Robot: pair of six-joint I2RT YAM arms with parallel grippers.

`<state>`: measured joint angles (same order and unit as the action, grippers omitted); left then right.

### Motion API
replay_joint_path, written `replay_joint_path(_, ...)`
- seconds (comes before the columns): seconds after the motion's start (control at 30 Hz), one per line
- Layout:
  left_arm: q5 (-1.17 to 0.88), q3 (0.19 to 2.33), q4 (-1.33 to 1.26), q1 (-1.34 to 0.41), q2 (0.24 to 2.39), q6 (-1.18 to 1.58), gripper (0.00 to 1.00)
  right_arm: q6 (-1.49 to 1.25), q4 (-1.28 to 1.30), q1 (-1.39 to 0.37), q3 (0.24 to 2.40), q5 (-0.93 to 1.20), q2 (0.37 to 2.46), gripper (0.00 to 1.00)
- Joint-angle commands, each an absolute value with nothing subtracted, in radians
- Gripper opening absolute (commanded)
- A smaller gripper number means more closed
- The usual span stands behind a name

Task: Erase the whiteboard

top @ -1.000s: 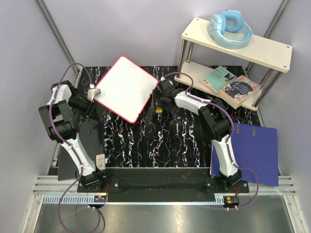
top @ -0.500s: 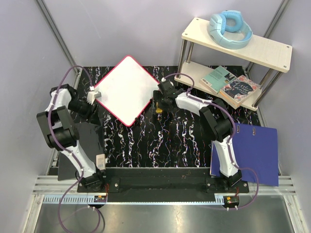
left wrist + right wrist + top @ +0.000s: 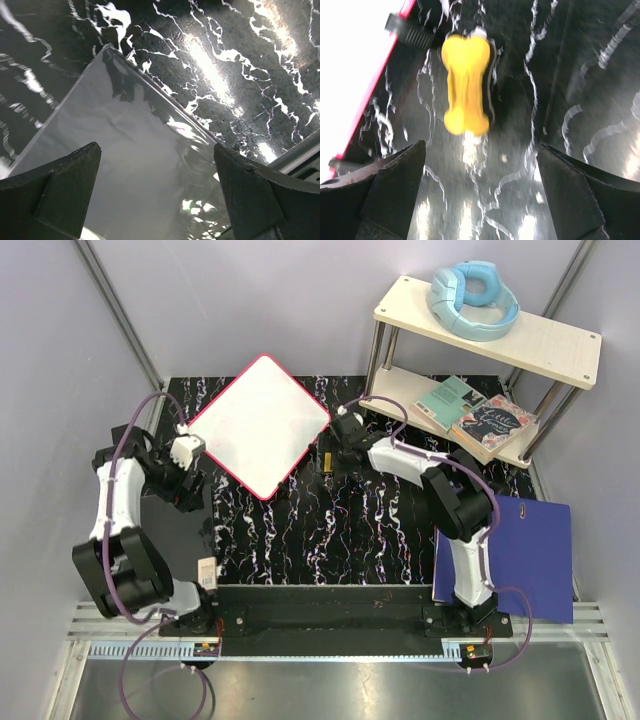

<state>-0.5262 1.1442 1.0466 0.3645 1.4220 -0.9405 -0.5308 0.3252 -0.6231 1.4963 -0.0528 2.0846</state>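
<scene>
At the left of the top view, the left gripper (image 3: 156,152) has its jaws wide apart and grips nothing. Its wrist camera looks down on a dark glossy flat panel (image 3: 125,115) with no red rim, so that is not the task's thing. The whiteboard (image 3: 258,425) sits just right of this gripper, in the upper left of the marbled black table (image 3: 330,530). It is turned like a diamond, with 1 corner toward each arm, and its face shows no marks from above.

Just off its right corner, the right gripper (image 3: 481,150) hangs with jaws spread, also empty. Straight ahead of those fingers, a yellow bone-shaped piece (image 3: 466,85) lies with its long axis running away from the gripper, beside the board's red edge. It may be the wiping tool, though that is not certain. If so, the right arm is the nearer of the 2. A blue folder (image 3: 530,560) lies at the lower right.
</scene>
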Motion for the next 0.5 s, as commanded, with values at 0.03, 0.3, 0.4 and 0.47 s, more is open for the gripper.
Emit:
replay_joint_path(0.03,-0.523,1.179,1.002,0.33,1.198,-0.801,0.99,-0.474,0.249,-0.661,1.404,-0.211,1.83,1.0)
replay_joint_path(0.3,-0.616,1.419,1.035,0.201,1.207,-0.543,0.99,-0.332,0.235,-0.654,1.247,-0.491,1.485,1.0)
replay_joint_path(0.4,-0.722,1.442,1.04,0.184,1.233,-0.537,0.99,-0.33,0.255,-0.601,1.148,-0.511,1.39,1.0)
replay_joint_path(0.47,-0.726,1.462,1.037,0.146,1.253,-0.514,0.99,-0.344,0.253,-0.531,1.091,-0.486,1.344,1.0)
